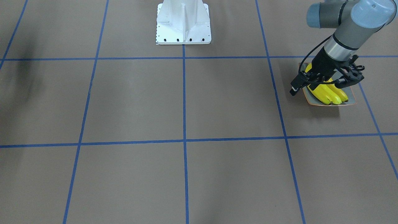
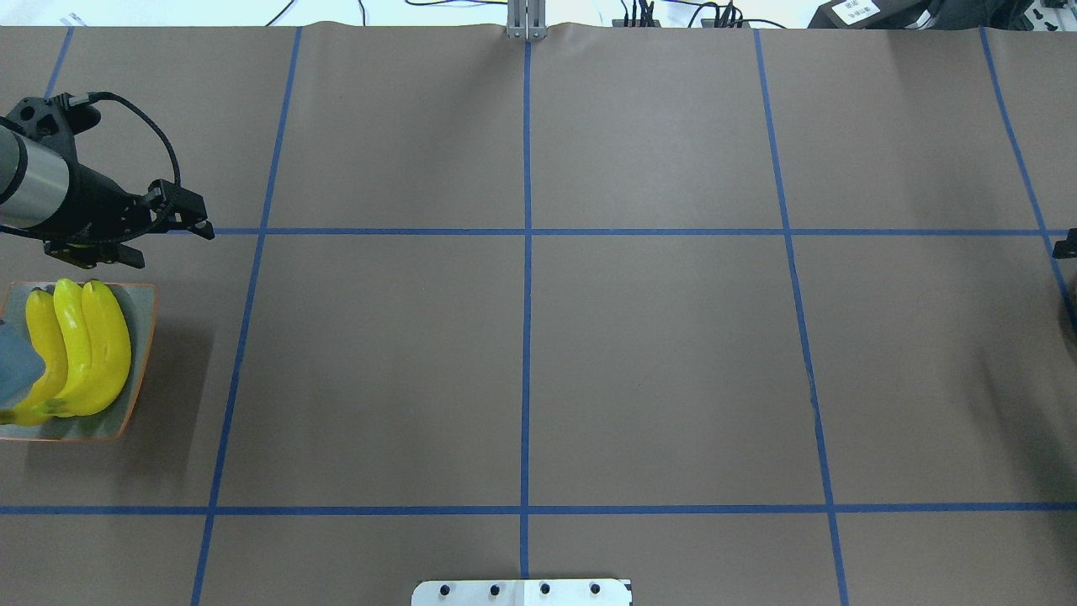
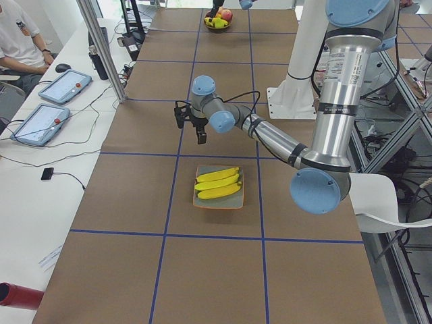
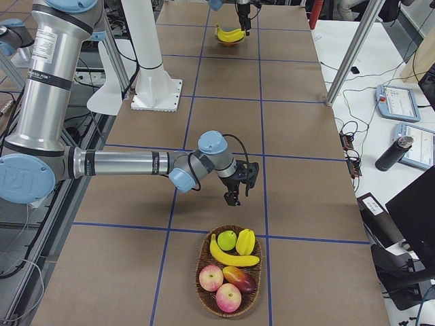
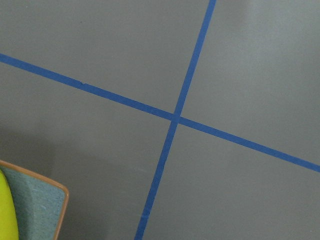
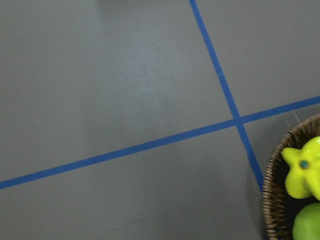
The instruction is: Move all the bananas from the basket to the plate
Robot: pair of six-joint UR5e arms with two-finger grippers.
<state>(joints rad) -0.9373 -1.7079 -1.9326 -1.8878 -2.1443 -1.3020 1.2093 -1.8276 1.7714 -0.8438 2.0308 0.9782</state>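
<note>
Brown desk (image 2: 656, 362), gridded with blue tape (image 2: 527, 337). Left end effector (image 2: 164, 242) hangs spread and empty; just below and beside it, three bananas (image 2: 80, 349) lie on the plate (image 2: 143, 320). Right end effector (image 4: 238, 189), near the basket (image 4: 204, 272) holding another banana (image 4: 234, 259): grip cannot be told. A person (image 3: 17, 34) sits beyond, apparently at tablets (image 3: 64, 84).

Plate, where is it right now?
In the overhead view the plate sits at the picture's far left edge, on the robot's left side, with three bananas lying on it.
</note>
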